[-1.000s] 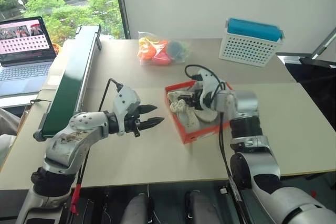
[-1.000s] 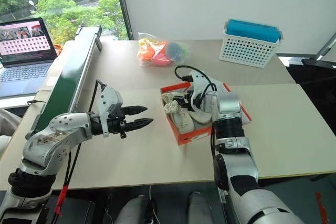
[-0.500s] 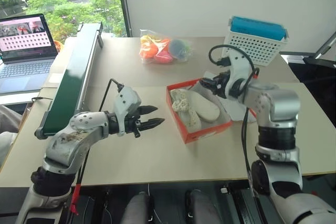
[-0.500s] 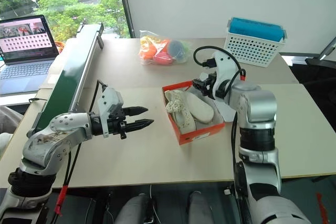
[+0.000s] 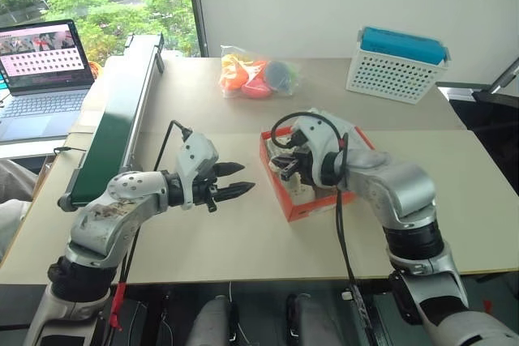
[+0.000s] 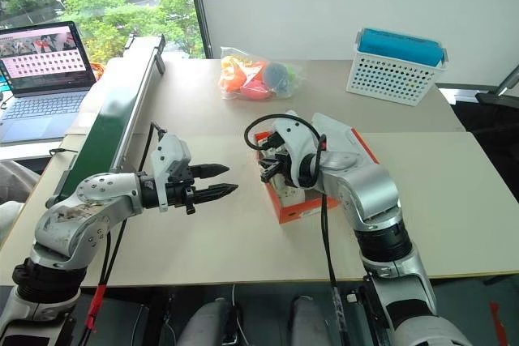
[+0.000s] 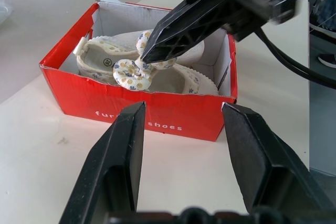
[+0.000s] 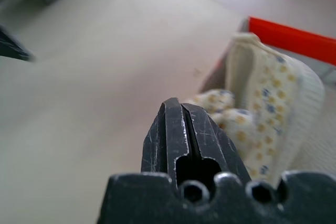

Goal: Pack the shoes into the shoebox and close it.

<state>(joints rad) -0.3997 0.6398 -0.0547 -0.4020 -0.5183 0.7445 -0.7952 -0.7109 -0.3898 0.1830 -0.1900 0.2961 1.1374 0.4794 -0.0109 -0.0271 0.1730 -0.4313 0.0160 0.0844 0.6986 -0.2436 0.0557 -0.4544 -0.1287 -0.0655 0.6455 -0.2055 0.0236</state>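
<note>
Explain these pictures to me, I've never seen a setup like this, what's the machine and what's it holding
This is a humanoid robot with two arms, each ending in a two-fingered black gripper. Two pictures come from its head, looking down over a table; the close-ups come from cameras on each wrist. The left gripper hovers open beside an open red shoebox with the small cream shoes inside. The right gripper is shut, its tips over the shoes; it holds nothing I can make out. A white basket, bagged toys, a laptop and a green conveyor sit around.
</note>
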